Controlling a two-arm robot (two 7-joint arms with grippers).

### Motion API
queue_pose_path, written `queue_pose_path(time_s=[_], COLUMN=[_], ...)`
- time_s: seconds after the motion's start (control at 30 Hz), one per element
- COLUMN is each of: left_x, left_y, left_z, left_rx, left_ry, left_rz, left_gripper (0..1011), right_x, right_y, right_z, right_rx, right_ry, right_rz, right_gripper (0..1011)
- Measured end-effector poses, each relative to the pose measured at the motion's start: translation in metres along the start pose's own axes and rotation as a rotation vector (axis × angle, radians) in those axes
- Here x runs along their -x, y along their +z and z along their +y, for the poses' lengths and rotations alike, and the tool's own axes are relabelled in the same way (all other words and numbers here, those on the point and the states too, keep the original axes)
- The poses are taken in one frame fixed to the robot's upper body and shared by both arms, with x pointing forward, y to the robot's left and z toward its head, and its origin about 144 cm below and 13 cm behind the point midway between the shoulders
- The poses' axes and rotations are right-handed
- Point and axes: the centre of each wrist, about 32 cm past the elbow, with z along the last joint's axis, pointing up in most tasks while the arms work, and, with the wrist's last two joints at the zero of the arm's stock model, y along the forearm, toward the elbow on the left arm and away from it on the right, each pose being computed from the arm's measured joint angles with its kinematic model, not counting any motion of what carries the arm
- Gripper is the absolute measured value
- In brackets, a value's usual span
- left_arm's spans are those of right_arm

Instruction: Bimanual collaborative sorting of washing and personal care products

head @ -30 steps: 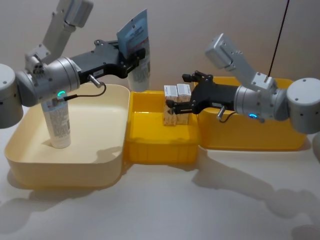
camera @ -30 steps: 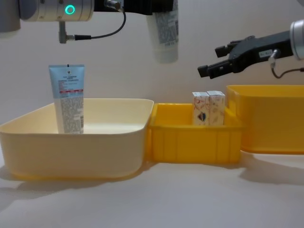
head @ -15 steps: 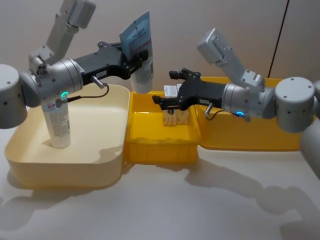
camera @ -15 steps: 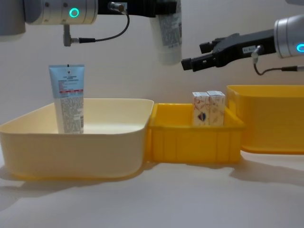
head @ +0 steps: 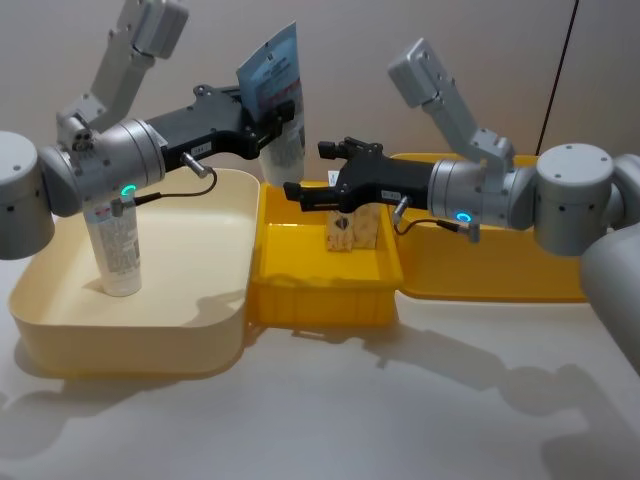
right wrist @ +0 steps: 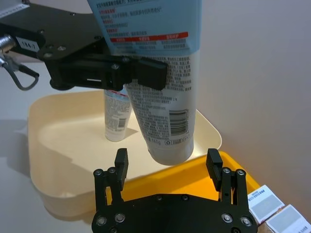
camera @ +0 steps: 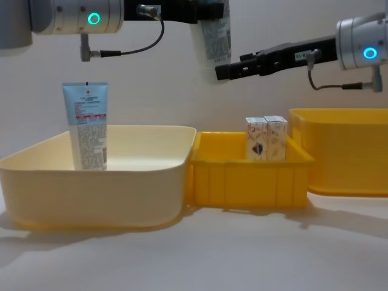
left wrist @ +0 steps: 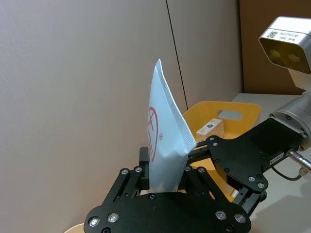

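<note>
Mid-handover: the left hand clamps the squeeze tube aloft while the right hand, fingers apart, must close around its cap end.

left gripper clamped, right gripper spread, both raised

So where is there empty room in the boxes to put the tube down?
The cream bin has lots of bare floor beside the standing tube. The small yellow bin is free in front of the cartons. It is crowded up high, where the right gripper meets the left gripper and its held tube.
</note>
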Motion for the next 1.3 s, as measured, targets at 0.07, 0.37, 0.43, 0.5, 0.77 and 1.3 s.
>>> queue_pose_path(time_s=[0.07, 0.37, 0.43, 0.5, 0.77, 1.3], left_x=[0.000, -0.001, -0.001, -0.002, -0.003, -0.002], left_y=[-0.001, -0.002, -0.003, -0.003, -0.003, -0.004], left_z=[0.000, 0.001, 0.001, 0.002, 0.003, 0.005], left_rx=[0.001, 0.001, 0.001, 0.001, 0.000, -0.002], left_ry=[0.001, 0.001, 0.001, 0.000, -0.002, -0.004], left_rz=[0.001, 0.004, 0.005, 0.005, 0.006, 0.009], left_gripper=[290, 290, 290, 290, 290, 290], right_x=[0.001, 0.006, 0.007, 0.009, 0.014, 0.022], right_y=[0.000, 0.002, 0.003, 0.004, 0.007, 0.011], right_z=[0.002, 0.011, 0.013, 0.016, 0.024, 0.037], right_rx=[-0.007, -0.035, -0.041, -0.044, -0.037, 0.000], right_ry=[0.001, -0.008, -0.010, -0.012, -0.023, -0.062], right_rz=[0.015, 0.045, 0.046, 0.043, 0.006, -0.078], right_gripper=[1001, 1001, 1001, 1001, 1001, 964])
